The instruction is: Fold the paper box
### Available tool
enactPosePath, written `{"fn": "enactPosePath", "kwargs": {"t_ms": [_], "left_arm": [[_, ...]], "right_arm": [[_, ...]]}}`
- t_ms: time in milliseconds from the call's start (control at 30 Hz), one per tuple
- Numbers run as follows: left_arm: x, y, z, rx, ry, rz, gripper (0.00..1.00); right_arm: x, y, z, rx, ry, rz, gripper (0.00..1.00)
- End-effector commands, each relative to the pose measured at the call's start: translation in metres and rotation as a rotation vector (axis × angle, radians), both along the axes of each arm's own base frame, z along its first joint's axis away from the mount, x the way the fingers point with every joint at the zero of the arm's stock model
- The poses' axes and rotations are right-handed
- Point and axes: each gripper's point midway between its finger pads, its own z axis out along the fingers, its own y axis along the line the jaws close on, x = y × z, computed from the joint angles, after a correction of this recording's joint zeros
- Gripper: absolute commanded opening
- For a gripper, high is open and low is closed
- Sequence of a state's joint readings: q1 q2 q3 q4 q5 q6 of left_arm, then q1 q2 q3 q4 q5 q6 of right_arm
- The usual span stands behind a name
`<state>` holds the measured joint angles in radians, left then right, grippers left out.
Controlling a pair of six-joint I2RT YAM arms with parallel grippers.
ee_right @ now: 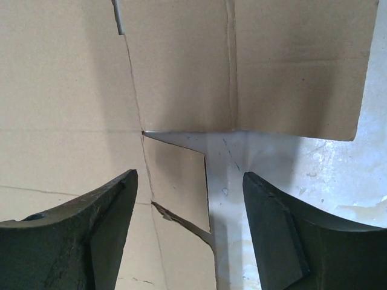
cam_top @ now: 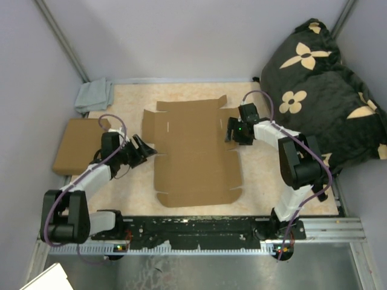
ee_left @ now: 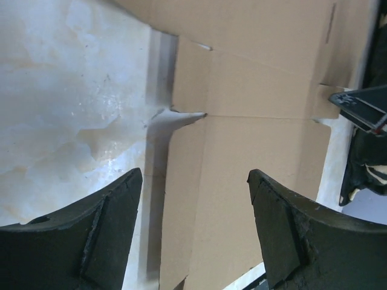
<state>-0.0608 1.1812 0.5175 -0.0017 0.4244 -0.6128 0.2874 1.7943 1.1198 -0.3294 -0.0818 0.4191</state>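
The paper box (cam_top: 195, 154) is a brown die-cut cardboard sheet lying unfolded in the middle of the table. My left gripper (cam_top: 147, 148) sits at its left edge, open, and in the left wrist view the sheet's left side flap (ee_left: 187, 193) lies between the spread fingers (ee_left: 109, 235) with no contact seen. My right gripper (cam_top: 231, 131) hovers at the sheet's right edge, open. The right wrist view has a small tab (ee_right: 178, 181) and a torn-looking crease between the fingers (ee_right: 284, 235), with a larger flap (ee_right: 296, 66) beyond them.
A second flat brown cardboard piece (cam_top: 77, 145) lies at the left of the table. A grey cloth (cam_top: 95, 95) is bunched at the back left corner. A black flowered cushion (cam_top: 320, 84) fills the back right. Grey walls close in the sides and back.
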Motion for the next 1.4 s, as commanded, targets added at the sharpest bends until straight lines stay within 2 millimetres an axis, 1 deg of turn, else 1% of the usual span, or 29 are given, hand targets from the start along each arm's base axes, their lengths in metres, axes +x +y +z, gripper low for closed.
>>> {"fn": "enactPosePath", "kwargs": {"t_ms": [0,100,200,300,467,567,700,800,967,1067,1133,1233,1367], "left_arm": [[0.019,-0.009,-0.006,-0.048,-0.003,-0.008,0.76],[0.028,-0.013,-0.016,-0.044,0.017,-0.021,0.73],[0.041,-0.016,-0.020,-0.002,0.018,-0.021,0.73],[0.052,-0.015,-0.026,0.067,0.020,-0.016,0.72],[0.066,-0.012,-0.044,0.148,0.051,0.002,0.71],[0.075,-0.020,-0.048,0.171,0.054,-0.023,0.67],[0.083,-0.040,-0.039,0.172,0.031,-0.073,0.65],[0.088,-0.056,-0.027,0.192,0.004,-0.109,0.64],[0.087,-0.075,-0.013,0.211,-0.026,-0.151,0.64],[0.086,-0.082,-0.007,0.222,-0.043,-0.159,0.64],[0.085,-0.085,-0.007,0.220,-0.051,-0.165,0.64],[0.086,-0.090,-0.013,0.212,-0.035,-0.179,0.63],[0.086,-0.096,-0.016,0.201,-0.031,-0.189,0.63]], "right_arm": [[0.008,0.008,0.020,0.036,-0.074,0.025,0.71],[0.009,0.009,0.020,0.036,-0.073,0.025,0.71],[0.009,0.010,0.020,0.042,-0.071,0.027,0.71],[0.009,0.009,0.019,0.036,-0.069,0.025,0.71],[0.011,0.010,0.020,0.038,-0.067,0.029,0.71],[0.011,0.012,0.022,0.043,-0.064,0.036,0.71],[0.011,0.014,0.029,0.056,-0.075,0.047,0.71],[0.011,0.019,0.037,0.085,-0.086,0.060,0.71],[0.008,0.029,0.049,0.116,-0.099,0.087,0.71],[0.007,0.035,0.054,0.117,-0.109,0.100,0.71],[0.008,0.039,0.055,0.121,-0.113,0.109,0.71],[0.008,0.047,0.055,0.122,-0.107,0.123,0.71],[0.007,0.059,0.060,0.120,-0.119,0.146,0.71]]}}
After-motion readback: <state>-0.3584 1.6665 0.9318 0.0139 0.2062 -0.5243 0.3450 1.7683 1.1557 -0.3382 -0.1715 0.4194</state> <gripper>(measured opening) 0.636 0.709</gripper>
